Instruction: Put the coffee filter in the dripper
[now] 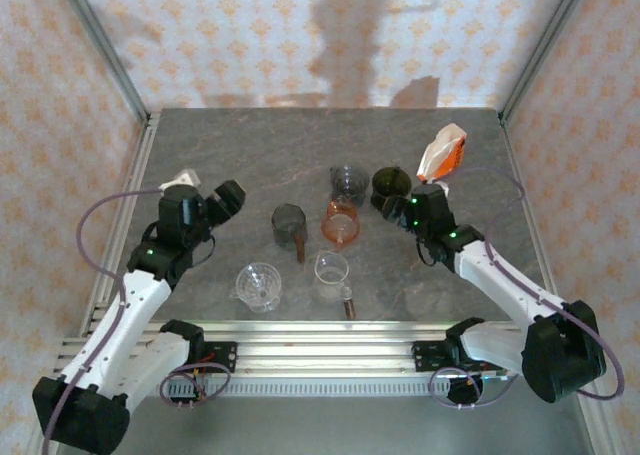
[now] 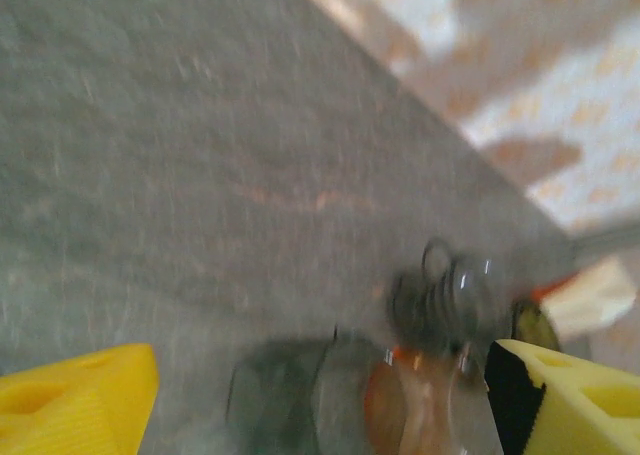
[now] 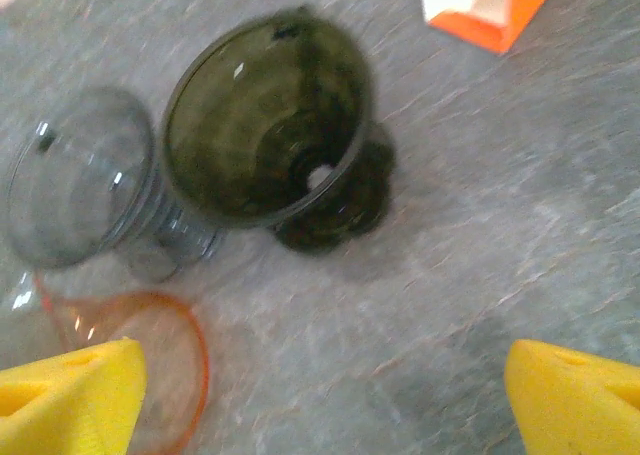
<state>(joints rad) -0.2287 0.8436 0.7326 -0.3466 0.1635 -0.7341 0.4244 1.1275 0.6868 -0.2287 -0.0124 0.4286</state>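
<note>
My right hand (image 1: 400, 205), released and empty, sits by the dark green dripper (image 1: 390, 183); the filter pack (image 1: 443, 153) stands just beyond it, far right on the desk (image 1: 250, 145). My left hand (image 1: 232, 197), also released, is well apart

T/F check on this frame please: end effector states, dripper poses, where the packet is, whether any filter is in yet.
1. The left end effector and the right end effector are both open and hold nothing. True.
2. The dark green dripper lies on its side. False: it stands upright, mouth up.
3. The orange-and-white packet sits at the far right of the table. True.
4. A filter is already in the dark green dripper. False: its inside is bare down to the drain hole.
5. The left end effector grips the orange dripper. False: that dripper stands free on the table among the other drippers.
</note>
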